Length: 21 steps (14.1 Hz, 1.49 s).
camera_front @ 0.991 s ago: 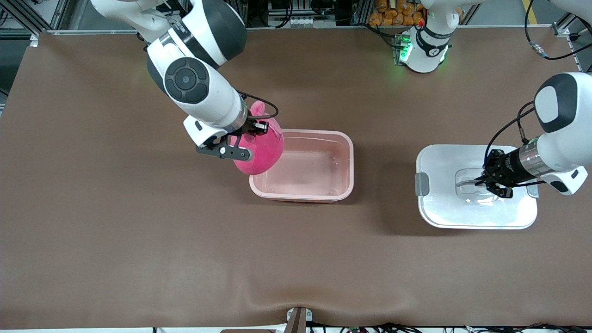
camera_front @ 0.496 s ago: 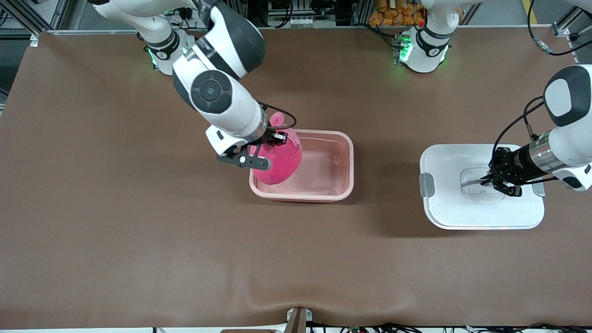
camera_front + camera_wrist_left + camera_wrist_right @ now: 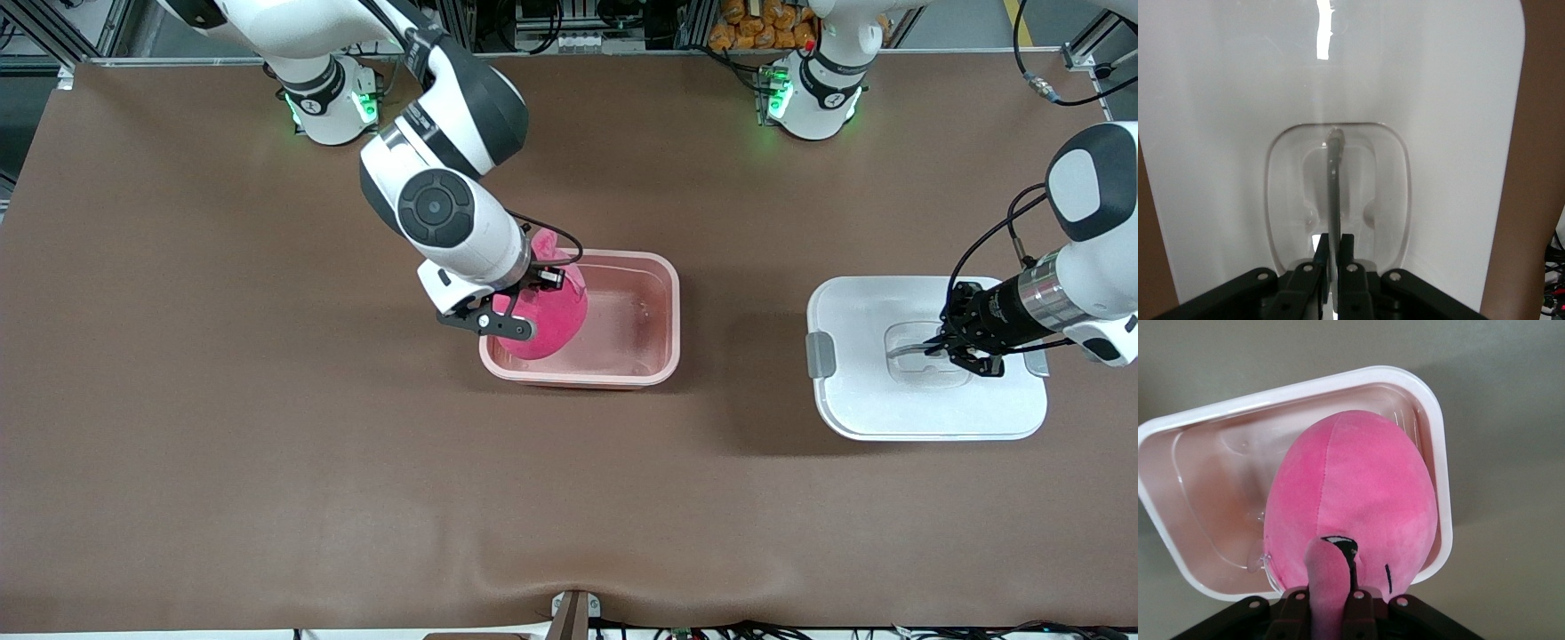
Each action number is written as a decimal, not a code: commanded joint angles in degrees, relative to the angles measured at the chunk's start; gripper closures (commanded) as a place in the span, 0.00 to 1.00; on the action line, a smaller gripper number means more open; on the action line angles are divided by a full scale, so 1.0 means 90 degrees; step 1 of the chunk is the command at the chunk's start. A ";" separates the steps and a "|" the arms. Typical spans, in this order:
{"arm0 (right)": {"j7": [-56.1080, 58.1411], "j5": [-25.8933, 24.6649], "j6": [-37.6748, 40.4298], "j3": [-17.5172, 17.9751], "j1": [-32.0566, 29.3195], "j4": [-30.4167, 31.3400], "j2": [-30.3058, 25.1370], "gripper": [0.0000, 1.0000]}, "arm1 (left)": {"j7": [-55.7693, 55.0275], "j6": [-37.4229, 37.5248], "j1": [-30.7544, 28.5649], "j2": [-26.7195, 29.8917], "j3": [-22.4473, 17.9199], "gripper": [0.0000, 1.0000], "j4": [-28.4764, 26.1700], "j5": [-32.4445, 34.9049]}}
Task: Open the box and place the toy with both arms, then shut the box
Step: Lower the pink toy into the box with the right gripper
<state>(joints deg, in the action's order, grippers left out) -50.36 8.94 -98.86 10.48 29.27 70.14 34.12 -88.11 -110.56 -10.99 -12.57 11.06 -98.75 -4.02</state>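
Observation:
The open pink box [image 3: 653, 307] stands mid-table without its lid. My right gripper [image 3: 520, 298] is shut on an ear of the hot-pink toy [image 3: 551, 316] and holds it over the box's end toward the right arm; the toy hangs into the tub. In the right wrist view the toy [image 3: 1351, 500] fills much of the box [image 3: 1198, 487], its ear pinched between the fingers [image 3: 1295, 603]. The white lid [image 3: 925, 404] is held up in the air toward the left arm's end. My left gripper [image 3: 949, 348] is shut on the lid's clear handle [image 3: 1335, 180], which stands upright in its recess.
The brown table cover [image 3: 267, 444] spreads wide around the box and lid. The two green-lit arm bases [image 3: 329, 98] [image 3: 805, 98] stand along the table edge farthest from the front camera. A small fixture [image 3: 573, 613] sits at the nearest edge.
My right gripper has carried the toy from beside the box's end to over the tub and lowered it in. The left gripper and lid rose slightly, then stayed still.

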 commanded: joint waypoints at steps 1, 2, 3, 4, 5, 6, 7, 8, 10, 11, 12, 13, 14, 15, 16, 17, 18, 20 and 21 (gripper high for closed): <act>-0.0156 0.0061 0.0038 -0.0051 0.0098 -0.0264 0.0203 1.00 | -0.0034 0.0097 -0.0068 0.0274 0.0040 1.00 -0.0073 -0.0226; -0.0156 0.0052 0.0028 -0.0051 0.0108 -0.0264 0.0252 1.00 | -0.0024 0.0165 -0.0068 0.0284 0.0040 1.00 -0.0073 -0.0294; -0.0166 0.0052 0.0008 -0.0051 0.0108 -0.0244 0.0271 1.00 | -0.0005 0.0281 -0.0068 0.0284 0.0040 1.00 -0.0063 -0.0314; -0.0166 0.0013 -0.0079 -0.0051 0.0156 -0.0196 0.0301 1.00 | -0.0005 0.0302 -0.0068 0.0284 0.0040 1.00 -0.0073 -0.0315; -0.0166 -0.0045 -0.0138 -0.0051 0.0195 -0.0186 0.0340 1.00 | -0.0024 0.0302 -0.0068 0.0293 0.0040 1.00 -0.0073 -0.0324; -0.0166 -0.0075 -0.0138 -0.0051 0.0196 -0.0186 0.0417 1.00 | -0.0034 0.0302 -0.0058 0.0294 0.0040 1.00 -0.0073 -0.0324; -0.0166 -0.0085 -0.0148 -0.0051 0.0205 -0.0157 0.0457 1.00 | -0.0044 0.0312 -0.0048 0.0294 0.0050 1.00 -0.0073 -0.0324; -0.0166 -0.0104 -0.0148 -0.0051 0.0205 -0.0127 0.0506 1.00 | -0.0044 0.0351 -0.0048 0.0294 0.0050 1.00 -0.0073 -0.0324; -0.0166 -0.0134 -0.0148 -0.0051 0.0263 -0.0117 0.0603 1.00 | -0.0044 0.0419 -0.0048 0.0352 0.0060 1.00 -0.0073 -0.0324; -0.0176 -0.0153 -0.0148 -0.0051 0.0274 -0.0108 0.0662 1.00 | -0.0044 0.0439 -0.0048 0.0401 0.0060 1.00 -0.0073 -0.0324; -0.0176 -0.0163 -0.0148 -0.0051 0.0274 -0.0098 0.0691 1.00 | -0.0034 0.0439 -0.0048 0.0401 0.0060 1.00 -0.0063 -0.0344; -0.0176 -0.0163 -0.0197 -0.0051 0.0274 -0.0098 0.0730 1.00 | -0.0015 0.0439 -0.0048 0.0401 0.0050 1.00 -0.0073 -0.0412; -0.0176 -0.0173 -0.0323 -0.0051 0.0283 -0.0088 0.0750 1.00 | 0.0005 0.0439 -0.0048 0.0401 0.0050 1.00 -0.0082 -0.0422; -0.0176 -0.0173 -0.0488 -0.0051 0.0293 -0.0059 0.0799 1.00 | -0.0005 0.0449 -0.0048 0.0411 0.0060 1.00 -0.0073 -0.0432; -0.0176 -0.0202 -0.0703 -0.0051 0.0322 0.0048 0.0828 1.00 | -0.0034 0.0449 -0.0048 0.0420 0.0060 1.00 -0.0073 -0.0432; -0.0176 -0.0289 -0.0956 -0.0051 0.0352 0.0136 0.0867 1.00 | -0.0034 0.0458 -0.0048 0.0440 0.0060 1.00 -0.0073 -0.0432; -0.0176 -0.0329 -0.1133 -0.0051 0.0390 0.0146 0.0916 1.00 | -0.0034 0.0478 -0.0058 0.0479 0.0060 1.00 -0.0073 -0.0432; -0.0186 -0.0358 -0.1193 -0.0051 0.0430 0.0146 0.1004 1.00 | -0.0015 0.0556 -0.0058 0.0508 0.0050 1.00 -0.0073 -0.0432; -0.0195 -0.0358 -0.1270 -0.0051 0.0440 0.0146 0.1014 1.00 | -0.0015 0.0566 -0.0058 0.0518 0.0050 1.00 -0.0073 -0.0432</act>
<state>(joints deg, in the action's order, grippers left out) -50.91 6.77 -109.14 10.45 32.31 71.31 42.80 -88.11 -106.73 -10.99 -9.99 11.29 -98.75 -6.52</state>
